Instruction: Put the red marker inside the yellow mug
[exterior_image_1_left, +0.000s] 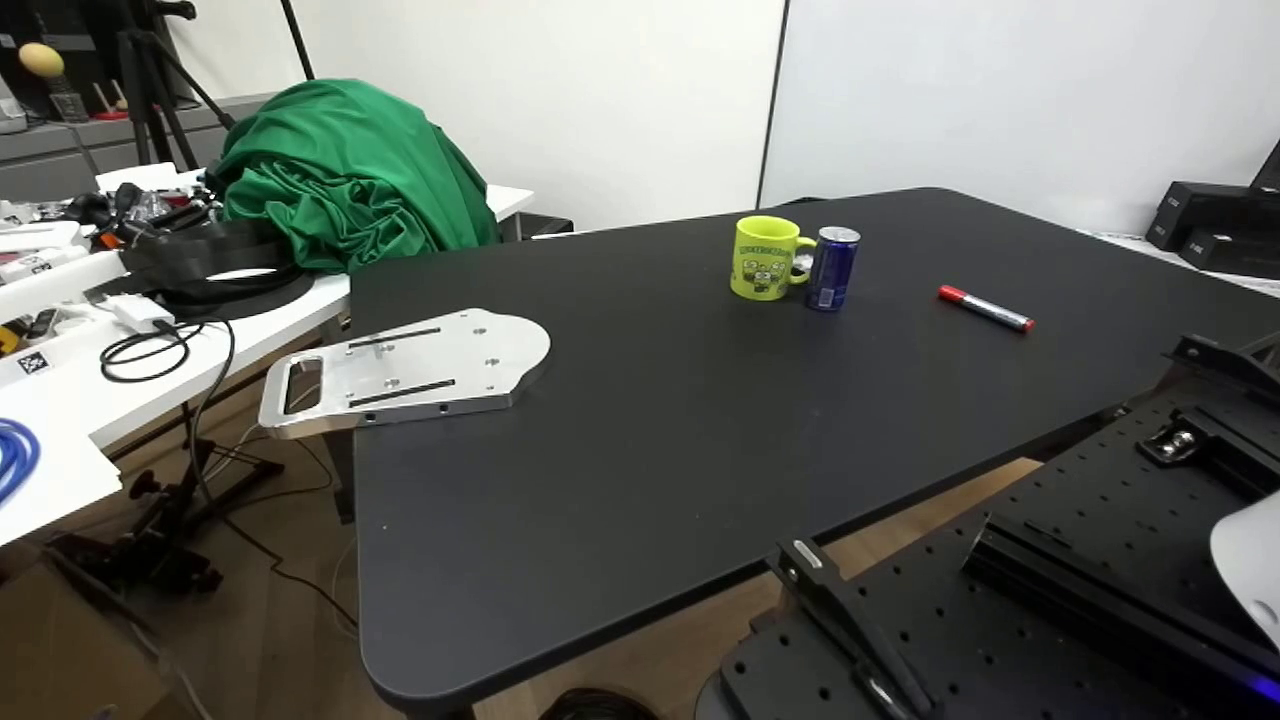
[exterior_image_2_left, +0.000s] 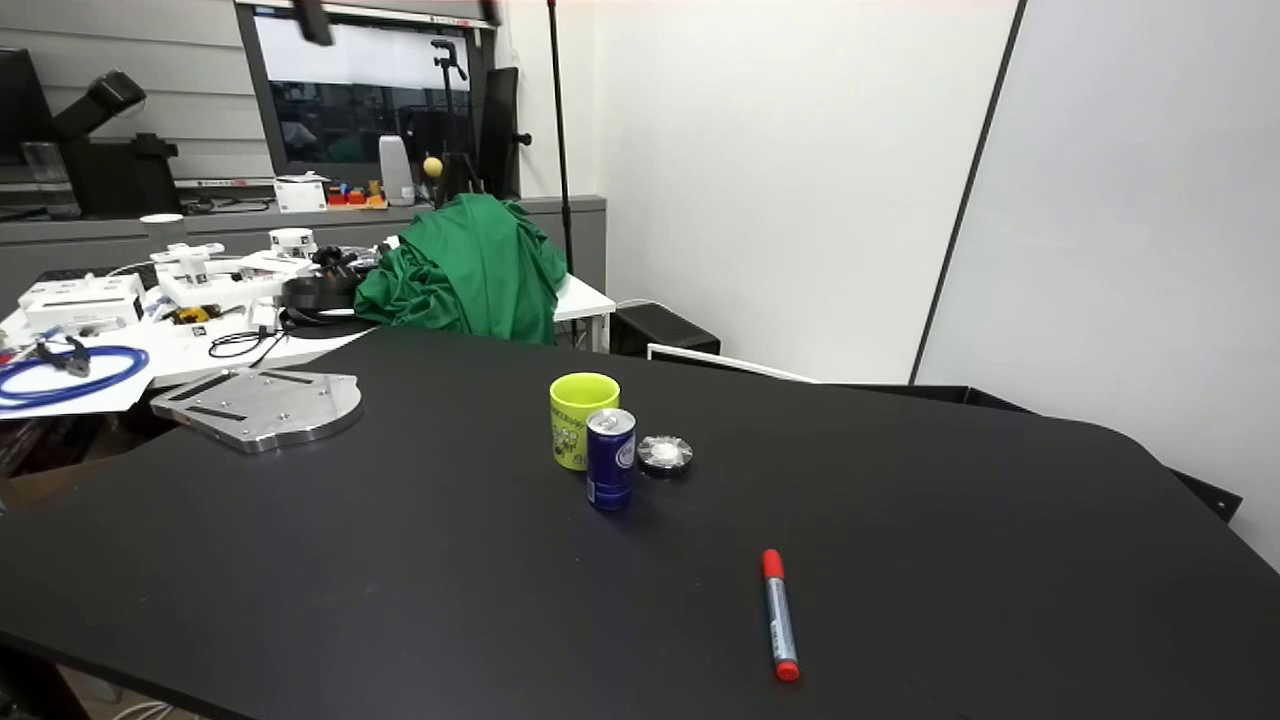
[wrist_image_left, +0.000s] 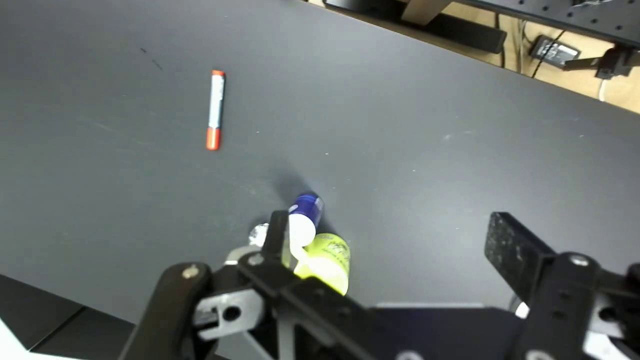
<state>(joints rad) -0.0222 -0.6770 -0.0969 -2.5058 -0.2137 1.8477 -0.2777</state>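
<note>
The marker (exterior_image_2_left: 780, 618) lies flat on the black table (exterior_image_1_left: 620, 450), to the right of the can (exterior_image_1_left: 832, 268) and the mug (exterior_image_1_left: 763, 262) in both exterior views, well apart from them. The mug stands upright with its mouth up, the can just beside it; whether those 2 touch is hard to tell from these angles. In an exterior view a small disc (exterior_image_2_left: 665, 455) lies just right of the can, and a metal plate (exterior_image_2_left: 270, 405) sits farther left. In the wrist view the gripper (wrist_image_left: 389, 235) hangs above the table, jaws spread wide, holding nothing. There the marker shows left of the gap, not between the jaws. So the step in hand looks to be the approach to the marker, with the grasp and the drop into the mug both to come. The next move likely calls for shifting over the marker and coming down low, as it is thin and flat to the table. Its barrel runs roughly square to the way the jaws close, so little turning should be needed. After that, tipping it upright above the mug, with room left for the can, seems the sensible course.
</note>
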